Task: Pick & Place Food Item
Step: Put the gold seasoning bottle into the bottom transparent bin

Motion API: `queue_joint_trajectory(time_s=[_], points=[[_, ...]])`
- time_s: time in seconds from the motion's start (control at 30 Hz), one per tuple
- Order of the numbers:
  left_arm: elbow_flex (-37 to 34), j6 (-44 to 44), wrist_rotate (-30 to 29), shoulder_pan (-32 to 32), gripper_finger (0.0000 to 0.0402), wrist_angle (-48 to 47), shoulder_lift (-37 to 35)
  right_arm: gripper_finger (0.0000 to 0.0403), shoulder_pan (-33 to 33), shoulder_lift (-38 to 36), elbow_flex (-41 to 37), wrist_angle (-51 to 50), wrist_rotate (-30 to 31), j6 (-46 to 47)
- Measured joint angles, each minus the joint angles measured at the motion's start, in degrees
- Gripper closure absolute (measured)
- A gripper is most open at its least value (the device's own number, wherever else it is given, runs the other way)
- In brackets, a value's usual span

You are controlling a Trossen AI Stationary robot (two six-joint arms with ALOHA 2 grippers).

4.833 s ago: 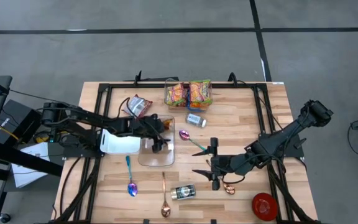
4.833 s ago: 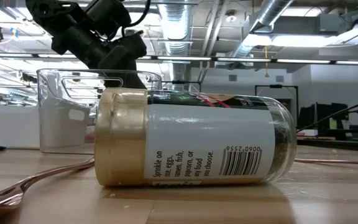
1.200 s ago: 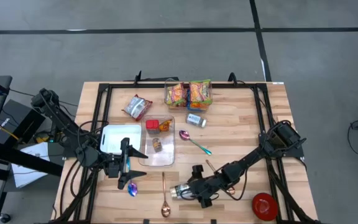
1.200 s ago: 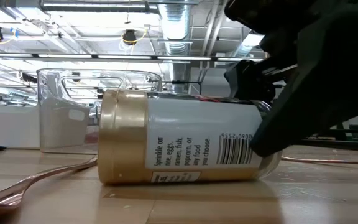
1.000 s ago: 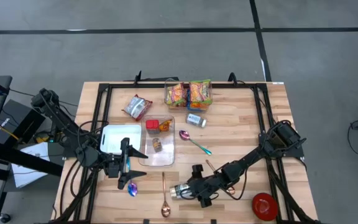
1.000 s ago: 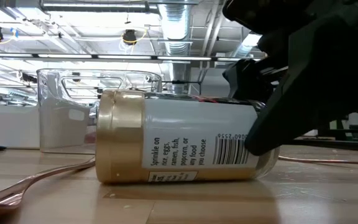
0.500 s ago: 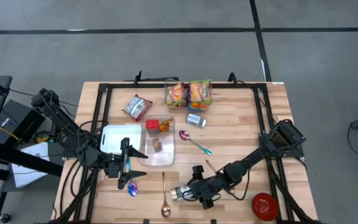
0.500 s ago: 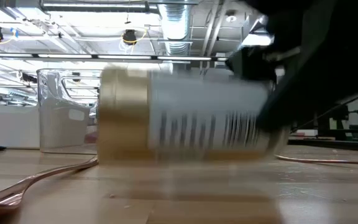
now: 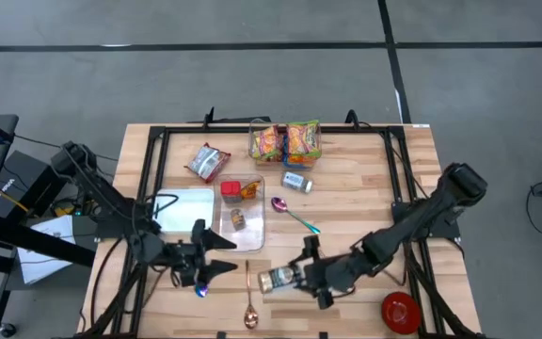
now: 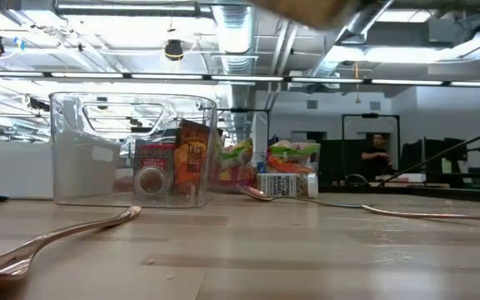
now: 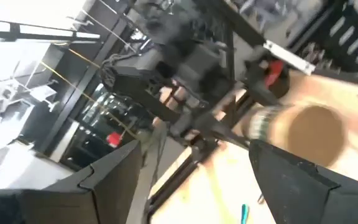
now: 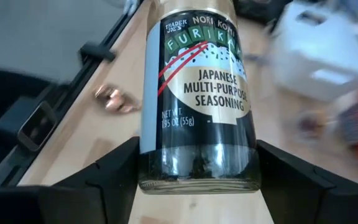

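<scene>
Wooden table (image 9: 365, 188), wrist-view-only seasoning jar (image 12: 196, 93) label

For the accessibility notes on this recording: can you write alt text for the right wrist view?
A seasoning jar labelled Furikake Japanese Multi-Purpose Seasoning fills the frame, held between the two dark fingers of the right gripper. Below it lies the wooden table with a copper spoon on it; the background is blurred.

Your dark right gripper (image 9: 301, 273) is raised well above the table near its front edge, its two fingers clamped on the gold-lidded seasoning jar (image 9: 278, 279). Your dark left gripper (image 9: 216, 254) hovers at front left, fingers spread apart.
</scene>
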Motion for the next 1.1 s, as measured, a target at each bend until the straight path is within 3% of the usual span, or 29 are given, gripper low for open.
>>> queue_joint_trajectory(time_s=[0.3,0.5,0.7,1.1], points=[[9.52,7.07,-6.48,0.88,0.0073,-1.99,13.28,0.0134,-1.48,-4.63,0.0,-2.31,0.09,-2.61],[15.34,4.9,-7.73,1.38,0.004,-3.01,19.44,0.0134,-1.46,-4.56,0.0,-3.13,-0.09,-2.96],[21.3,-7.19,-8.29,1.22,0.0011,-17.5,20.55,0.0134,-1.44,-5.1,0.0,-4.09,0.09,-2.98],[21.7,-9.87,-7.42,1.07,0.0014,-18.86,20.52,0.0134,-1.73,-5.95,0.1,-4.64,1.68,-3.87]])
